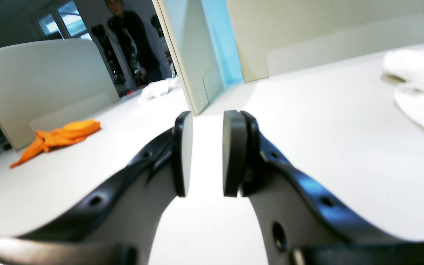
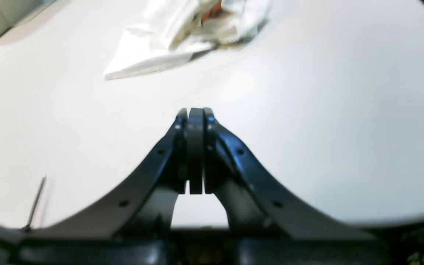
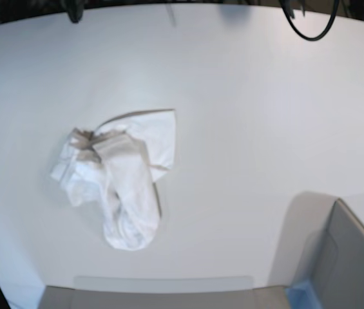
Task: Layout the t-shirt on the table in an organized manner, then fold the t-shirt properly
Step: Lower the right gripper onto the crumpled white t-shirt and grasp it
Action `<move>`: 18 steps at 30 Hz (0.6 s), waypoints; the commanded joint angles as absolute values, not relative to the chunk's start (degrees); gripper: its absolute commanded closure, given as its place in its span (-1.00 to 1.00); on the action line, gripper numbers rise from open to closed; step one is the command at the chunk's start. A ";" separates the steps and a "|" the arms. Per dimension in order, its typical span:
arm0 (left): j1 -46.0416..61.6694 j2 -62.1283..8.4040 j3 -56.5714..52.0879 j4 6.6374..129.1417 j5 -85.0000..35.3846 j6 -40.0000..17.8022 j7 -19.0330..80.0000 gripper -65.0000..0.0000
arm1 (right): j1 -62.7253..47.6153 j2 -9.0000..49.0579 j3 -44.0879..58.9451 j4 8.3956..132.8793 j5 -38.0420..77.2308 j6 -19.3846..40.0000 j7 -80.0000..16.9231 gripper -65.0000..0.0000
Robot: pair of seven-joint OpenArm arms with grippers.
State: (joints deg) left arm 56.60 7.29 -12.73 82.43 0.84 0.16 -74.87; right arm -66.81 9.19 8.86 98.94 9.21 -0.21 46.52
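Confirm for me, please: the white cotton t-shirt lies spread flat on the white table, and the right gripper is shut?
Not quite: the white cotton t-shirt lies crumpled in a heap, as the base view shows. It is on the white table, and the right gripper is shut.

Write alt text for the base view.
A crumpled white t-shirt lies in a heap on the left of a large white table, not yet spread out. A grey box with a blue edge sits at the lower right corner; the right gripper's dark tip shows at the top edge.

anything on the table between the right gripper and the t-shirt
Nothing: in the right wrist view, only bare table lies between the shut right gripper and the crumpled t-shirt.
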 commanded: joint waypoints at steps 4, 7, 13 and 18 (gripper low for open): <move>55.52 7.16 -13.23 86.64 3.38 0.13 -71.52 0.52 | -64.48 9.01 9.27 105.98 9.27 0.04 39.87 0.98; 54.99 7.25 -12.70 92.53 6.90 0.13 -65.19 0.52 | -61.14 9.01 9.27 111.78 9.19 0.04 30.29 0.98; 49.63 7.52 -12.44 100.44 12.79 0.13 -49.80 0.52 | -51.12 8.92 9.01 118.11 8.92 0.04 12.97 0.98; 45.23 7.43 -7.69 104.22 14.73 0.13 -35.91 0.52 | -42.51 8.92 9.19 118.11 8.92 0.13 0.57 0.83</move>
State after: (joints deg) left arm 44.49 7.33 -7.77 103.18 15.00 -0.10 -34.20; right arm -42.06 8.78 8.99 117.10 8.78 0.01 -1.63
